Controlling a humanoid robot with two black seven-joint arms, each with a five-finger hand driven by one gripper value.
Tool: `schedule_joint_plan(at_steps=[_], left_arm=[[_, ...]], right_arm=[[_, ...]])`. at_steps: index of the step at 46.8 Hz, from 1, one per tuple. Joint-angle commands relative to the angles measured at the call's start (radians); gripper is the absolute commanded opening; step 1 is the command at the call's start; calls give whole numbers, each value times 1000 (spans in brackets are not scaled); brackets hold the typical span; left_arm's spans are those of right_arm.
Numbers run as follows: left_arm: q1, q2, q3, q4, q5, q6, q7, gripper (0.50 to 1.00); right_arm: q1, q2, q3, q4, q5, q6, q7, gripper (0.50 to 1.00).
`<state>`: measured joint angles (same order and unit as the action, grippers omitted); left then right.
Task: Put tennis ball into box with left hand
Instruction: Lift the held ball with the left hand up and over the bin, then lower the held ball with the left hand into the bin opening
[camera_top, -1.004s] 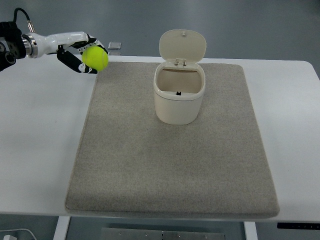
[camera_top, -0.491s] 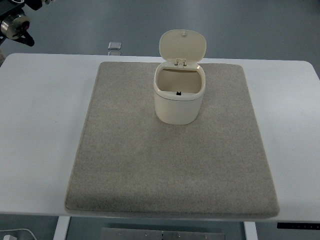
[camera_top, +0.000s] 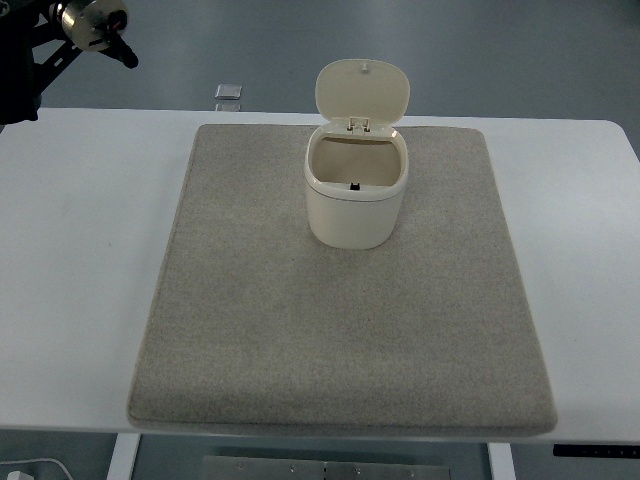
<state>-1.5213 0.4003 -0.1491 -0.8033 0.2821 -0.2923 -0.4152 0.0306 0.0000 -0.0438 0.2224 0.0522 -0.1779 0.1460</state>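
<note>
The box (camera_top: 356, 196) is a cream bin standing upright on the far middle of the grey mat (camera_top: 340, 310). Its lid (camera_top: 362, 92) is flipped up and back, and the inside looks bare. No tennis ball shows anywhere in the top view. Of my left arm only a dark link and a metal joint (camera_top: 88, 20) show in the top-left corner, beyond the table's far edge. The hand itself is past the frame's edge. My right arm does not show.
The mat lies on a white table (camera_top: 80, 260). A small grey square object (camera_top: 229, 92) sits on the floor just beyond the table's far edge, left of the box.
A second ago my left hand held the tennis ball over the mat's far-left corner. Hand and ball have since gone out of the picture at the top left; only part of the arm shows.
</note>
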Motion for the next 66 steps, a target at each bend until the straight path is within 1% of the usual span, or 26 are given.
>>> schedule_joint_plan(at_steps=[1,10,15,21,27,36,50,66], left_arm=[[-3,2,2,-37,11,-17,-1,500],[12,6,0,-117,109,-63,-1,500],[18,11,14,-163,124,-65,-1,500],[21,9,34,-186,155,-68,1,500],[21,5,80,-194,203,-68,4,500],[23,11,171,-197,206,-70,3,500],[36,17,204,-198,264,-76,4,500],[36,32,289,-195,269,-76,4,500]], right_arm=[[0,0,-1,0,0,0,0,938],[0,0,-1,0,0,0,0,938],[0,0,-1,0,0,0,0,938],[0,0,-1,0,0,0,0,938],[0,0,-1,0,0,0,1,938],[0,0,-1,0,0,0,0,938],[0,0,-1,0,0,0,0,938],[0,0,1,0,0,0,0,938]])
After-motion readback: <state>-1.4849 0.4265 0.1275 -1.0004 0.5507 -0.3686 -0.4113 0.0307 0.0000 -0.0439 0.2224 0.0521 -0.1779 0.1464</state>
